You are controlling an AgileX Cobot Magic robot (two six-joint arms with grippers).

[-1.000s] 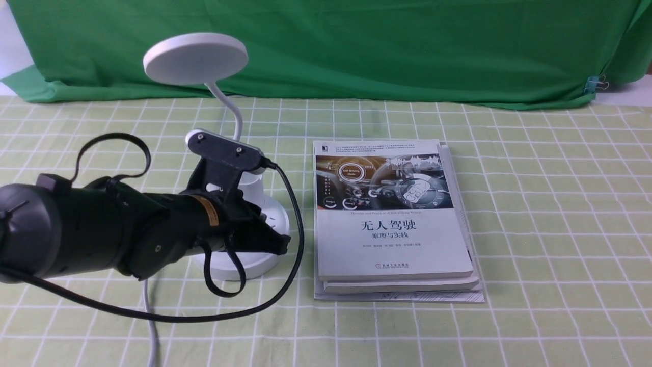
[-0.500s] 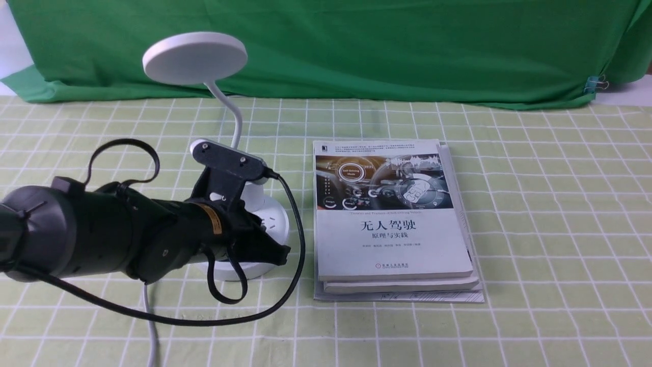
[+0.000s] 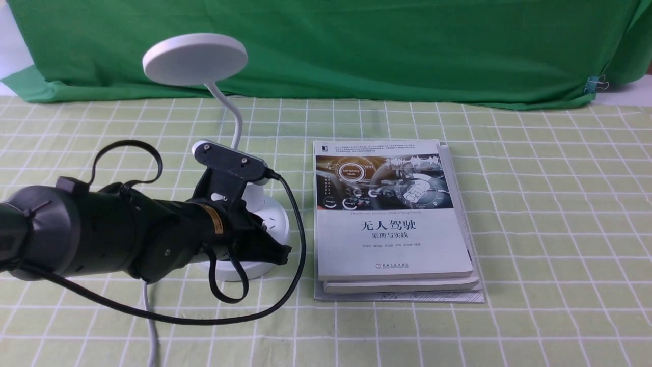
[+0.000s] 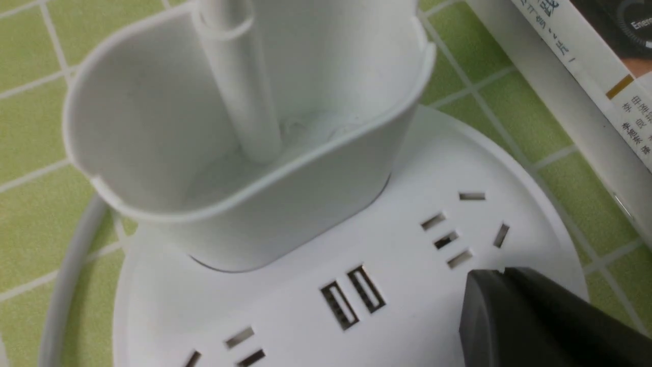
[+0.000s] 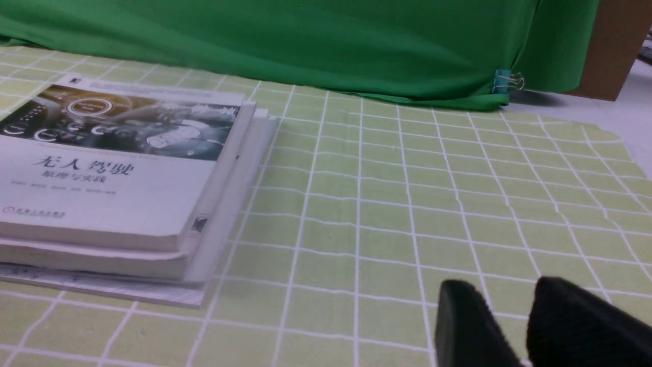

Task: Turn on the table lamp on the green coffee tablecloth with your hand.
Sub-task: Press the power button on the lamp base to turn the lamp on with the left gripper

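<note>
The white table lamp stands on the green coffee tablecloth [image 3: 535,204] at the left, with its disc head [image 3: 195,58] raised on a bent neck [image 3: 232,109]. My hand, the left gripper [image 3: 285,252], is shut and empty, its tip low over the front right of the round base [image 3: 272,219]. In the left wrist view the joined fingertips [image 4: 501,270] sit at the base [image 4: 285,300] beside a socket [image 4: 448,239], below the cup-like holder [image 4: 244,153]. No buttons show there. My right gripper [image 5: 504,290] hovers open over bare cloth [image 5: 382,204].
A stack of books [image 3: 395,219] lies just right of the lamp, also seen in the right wrist view as books [image 5: 117,168]. The dark green backdrop [image 3: 356,46] closes off the far edge, with a clip [image 3: 593,84] at its right. The lamp's white cord [image 3: 150,326] runs toward the front.
My left arm has sunk and edged right, bringing the shut gripper lower over the lamp base. Most of that happened in the first half second. The lamp and books stay put.
</note>
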